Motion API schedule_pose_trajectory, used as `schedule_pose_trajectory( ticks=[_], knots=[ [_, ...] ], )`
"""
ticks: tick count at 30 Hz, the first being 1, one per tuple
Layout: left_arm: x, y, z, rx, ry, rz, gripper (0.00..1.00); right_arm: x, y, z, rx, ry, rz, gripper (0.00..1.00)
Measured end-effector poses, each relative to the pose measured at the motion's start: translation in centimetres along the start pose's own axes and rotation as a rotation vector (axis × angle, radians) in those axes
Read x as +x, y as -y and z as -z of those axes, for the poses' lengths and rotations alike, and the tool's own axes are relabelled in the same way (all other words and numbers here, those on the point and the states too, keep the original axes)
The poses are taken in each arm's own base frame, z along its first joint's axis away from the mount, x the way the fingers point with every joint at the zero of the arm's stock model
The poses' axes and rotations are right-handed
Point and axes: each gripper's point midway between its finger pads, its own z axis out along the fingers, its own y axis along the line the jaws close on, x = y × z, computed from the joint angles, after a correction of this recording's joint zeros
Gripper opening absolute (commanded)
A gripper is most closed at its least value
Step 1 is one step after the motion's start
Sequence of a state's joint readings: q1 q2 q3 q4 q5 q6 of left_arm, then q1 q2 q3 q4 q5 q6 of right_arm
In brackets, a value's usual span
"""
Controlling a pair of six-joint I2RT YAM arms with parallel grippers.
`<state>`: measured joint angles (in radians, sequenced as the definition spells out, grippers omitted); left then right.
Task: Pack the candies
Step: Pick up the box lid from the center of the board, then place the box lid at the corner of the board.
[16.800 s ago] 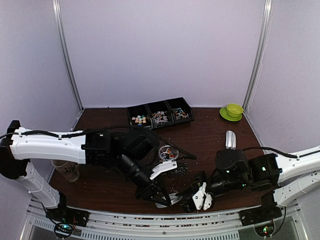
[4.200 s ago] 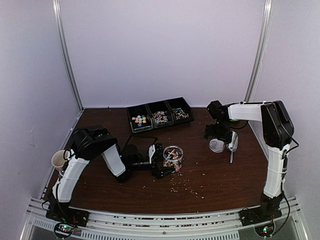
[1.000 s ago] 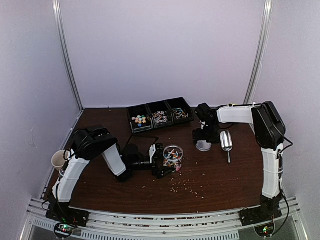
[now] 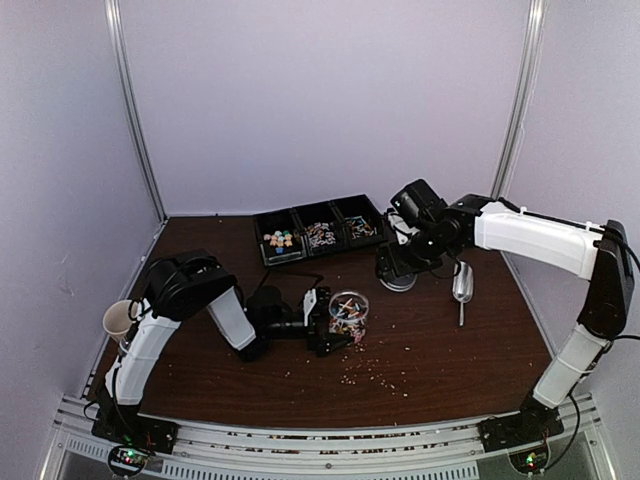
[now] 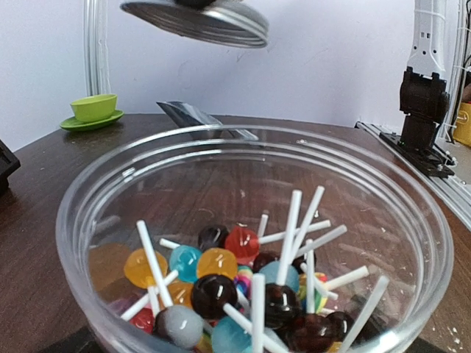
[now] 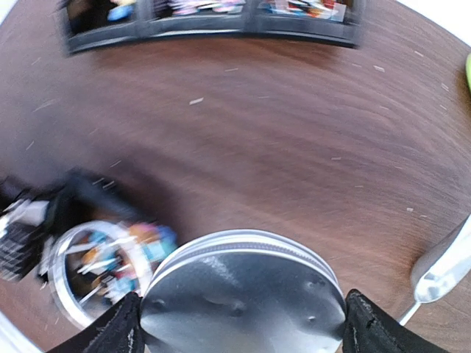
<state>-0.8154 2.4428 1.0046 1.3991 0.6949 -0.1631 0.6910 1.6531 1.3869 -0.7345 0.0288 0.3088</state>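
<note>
A clear jar (image 4: 348, 312) stands on the table holding candies (image 5: 221, 283): round lollipops on white sticks. My left gripper (image 4: 334, 322) is open around the jar, one finger on each side; the left wrist view shows only the jar's rim (image 5: 73, 213) and the lollipops inside. My right gripper (image 6: 243, 323) is shut on a round metal lid (image 6: 243, 294), with black fingers (image 6: 121, 327) at both edges. The lid (image 4: 398, 281) hangs in the air right of the jar and beyond it. It shows tilted above the jar's far rim as the lid (image 5: 195, 18). The jar (image 6: 103, 268) is blurred, down and left of the lid.
A black three-compartment tray (image 4: 335, 208) at the back holds more candies, with pastel pieces (image 4: 279, 239) on the left. A metal scoop (image 4: 461, 285) lies right of the lid. A green cup on a saucer (image 5: 92, 110) stands far right. A paper cup (image 4: 118, 320) and pale crumbs (image 4: 370, 370) are nearby.
My right arm has stretched out lower and farther back, and holds the lid above the table. The left gripper has moved down to the jar.
</note>
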Motion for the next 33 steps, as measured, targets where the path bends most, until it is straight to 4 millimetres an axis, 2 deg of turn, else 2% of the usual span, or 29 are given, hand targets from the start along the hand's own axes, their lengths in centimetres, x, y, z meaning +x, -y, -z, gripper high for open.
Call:
schedule_pose_trajectory(
  ticks=[4,7,12,17,25,33],
  knots=[
    [0.2,0.5,-0.5,0.014,-0.013,-0.022,0.95,1.1,-3.2,0.7,-0.064,-0.012,0.075,0.87],
    [0.4,1.0,-1.0,0.027,-0.021,-0.037,0.96,2.1,-4.7,0.6,-0.085,-0.044,0.110,0.87],
    [0.4,1.4,-1.0,0.033,-0.016,-0.031,0.98,2.5,-7.1,-0.3,-0.108,-0.081,0.150,0.88],
    [-0.1,1.5,0.0,0.023,0.016,-0.001,0.98,2.7,-9.0,-1.4,-0.121,-0.114,0.182,0.88],
    [-0.6,1.7,0.8,0.021,0.043,0.012,0.98,2.7,-10.7,-0.8,-0.150,-0.128,0.208,0.88],
    [-0.7,1.7,1.0,0.023,0.049,0.011,0.95,3.4,-10.9,-1.0,-0.148,-0.160,0.219,0.88]
  ],
)
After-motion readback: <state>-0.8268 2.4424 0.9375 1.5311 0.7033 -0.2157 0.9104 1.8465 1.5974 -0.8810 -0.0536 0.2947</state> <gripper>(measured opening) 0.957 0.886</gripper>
